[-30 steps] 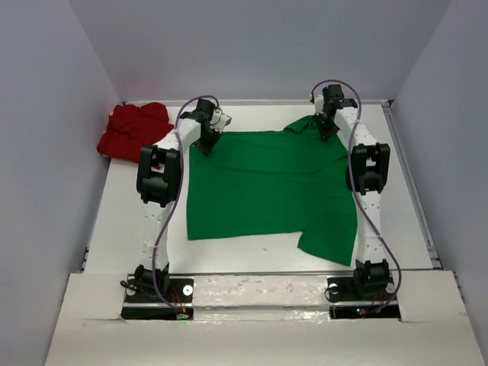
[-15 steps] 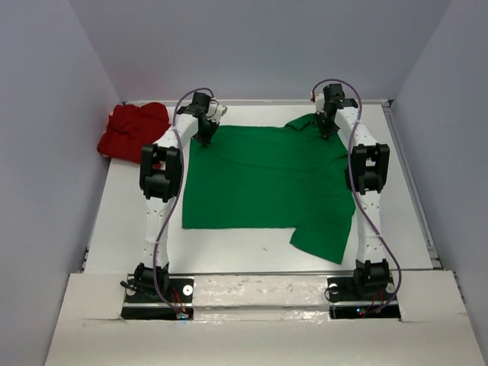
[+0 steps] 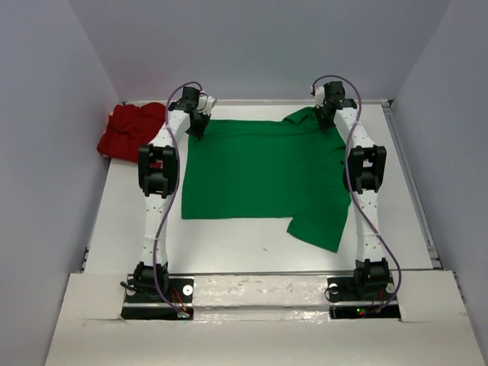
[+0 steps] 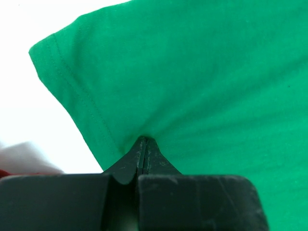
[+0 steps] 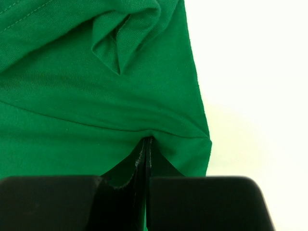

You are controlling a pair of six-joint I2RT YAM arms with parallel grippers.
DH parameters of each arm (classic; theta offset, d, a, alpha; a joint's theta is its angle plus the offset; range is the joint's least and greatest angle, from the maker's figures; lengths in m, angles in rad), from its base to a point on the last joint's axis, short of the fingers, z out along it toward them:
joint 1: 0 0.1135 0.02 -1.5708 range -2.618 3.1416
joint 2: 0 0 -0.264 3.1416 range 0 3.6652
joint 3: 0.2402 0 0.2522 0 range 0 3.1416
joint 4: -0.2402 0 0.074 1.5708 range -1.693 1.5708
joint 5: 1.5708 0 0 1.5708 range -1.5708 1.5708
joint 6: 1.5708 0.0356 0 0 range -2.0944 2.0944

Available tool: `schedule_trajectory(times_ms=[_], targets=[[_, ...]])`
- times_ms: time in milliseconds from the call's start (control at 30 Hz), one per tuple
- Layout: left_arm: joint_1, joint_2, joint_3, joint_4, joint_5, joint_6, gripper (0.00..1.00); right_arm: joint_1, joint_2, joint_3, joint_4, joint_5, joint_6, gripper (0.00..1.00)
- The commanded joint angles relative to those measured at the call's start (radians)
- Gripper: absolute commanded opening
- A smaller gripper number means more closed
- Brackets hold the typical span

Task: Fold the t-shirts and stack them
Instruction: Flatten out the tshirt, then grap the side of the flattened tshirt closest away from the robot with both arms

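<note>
Green t-shirt (image 3: 259,171) flat on worktop (image 3: 229,248), stretching near from both pincers. Left pincer (image 3: 197,130) pinches far-left corner, right pincer (image 3: 326,122) far-right corner. Red t-shirt (image 3: 130,130) bunched far left, nearer left arm.

No readable text, label, brand, number or sign shows in any view
</note>
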Motion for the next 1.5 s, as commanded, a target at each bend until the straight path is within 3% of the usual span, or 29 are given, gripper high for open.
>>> schedule_trajectory(times_ms=[0, 200, 400, 433, 600, 667, 700, 800, 833, 867, 1000, 1033, 1133, 1167, 1233, 1333, 1367, 1400, 1433, 1467], targets=[[0.006, -0.013, 0.016, -0.047, 0.053, -0.028, 0.0, -0.018, 0.045, 0.02, 0.099, -0.003, -0.018, 0.0], [0.0, -0.019, 0.018, -0.028, 0.079, -0.028, 0.0, -0.018, 0.057, 0.05, 0.132, -0.001, -0.024, 0.0], [-0.003, -0.054, 0.061, -0.042, 0.114, -0.026, 0.0, -0.018, -0.015, -0.032, 0.141, -0.05, -0.052, 0.0], [-0.003, -0.085, 0.028, -0.042, 0.175, -0.017, 0.0, -0.018, -0.041, -0.055, 0.141, -0.096, -0.053, 0.0], [-0.019, -0.391, -0.167, 0.094, 0.151, -0.022, 0.0, -0.018, -0.278, -0.204, 0.132, -0.223, -0.06, 0.0], [-0.029, -0.459, -0.18, 0.081, 0.133, -0.015, 0.0, -0.018, -0.328, -0.189, 0.074, -0.251, -0.06, 0.11], [-0.034, -0.522, -0.183, 0.073, 0.119, -0.005, 0.0, -0.018, -0.375, -0.172, 0.052, -0.259, -0.058, 0.3], [-0.045, -0.693, -0.314, 0.111, 0.12, 0.018, 0.0, -0.018, -0.463, -0.19, -0.02, -0.276, -0.053, 0.55], [-0.045, -0.736, -0.406, 0.142, 0.116, 0.035, 0.11, -0.018, -0.538, -0.242, -0.04, -0.27, -0.056, 0.62], [-0.043, -0.778, -0.456, 0.152, 0.111, 0.046, 0.23, -0.018, -0.581, -0.284, -0.043, -0.263, -0.056, 0.62], [-0.037, -0.992, -0.743, 0.169, 0.1, 0.096, 0.34, -0.018, -0.867, -0.575, -0.046, -0.217, -0.056, 0.64], [-0.037, -1.027, -0.793, 0.169, 0.096, 0.101, 0.52, -0.018, -0.915, -0.644, -0.046, -0.213, -0.07, 0.63], [-0.022, -1.14, -0.984, 0.147, 0.149, 0.135, 0.51, -0.018, -1.093, -0.912, -0.04, -0.176, -0.055, 0.62], [-0.017, -1.165, -1.032, 0.143, 0.158, 0.133, 0.56, -0.018, -1.136, -1.037, -0.033, -0.164, -0.05, 0.62], [0.023, -1.231, -1.146, 0.134, 0.232, 0.133, 0.77, -0.018, -1.211, -1.145, -0.016, -0.138, -0.032, 0.62], [0.078, -1.307, -1.252, 0.108, 0.379, 0.155, 0.7, -0.018, -1.34, -1.305, 0.0, -0.148, -0.001, 0.6], [0.104, -1.32, -1.266, 0.088, 0.408, 0.159, 0.54, -0.018, -1.385, -1.334, 0.001, -0.151, 0.015, 0.56], [0.11, -1.329, -1.272, 0.067, 0.43, 0.175, 0.45, -0.018, -1.4, -1.361, 0.0, -0.151, 0.026, 0.49], [0.115, -1.329, -1.269, 0.055, 0.45, 0.185, 0.35, -0.018, -1.416, -1.405, -0.002, -0.156, 0.036, 0.31], [0.13, -1.324, -1.258, 0.022, 0.452, 0.189, 0.22, -0.018, -1.426, -1.425, -0.012, -0.16, 0.043, 0.26]])
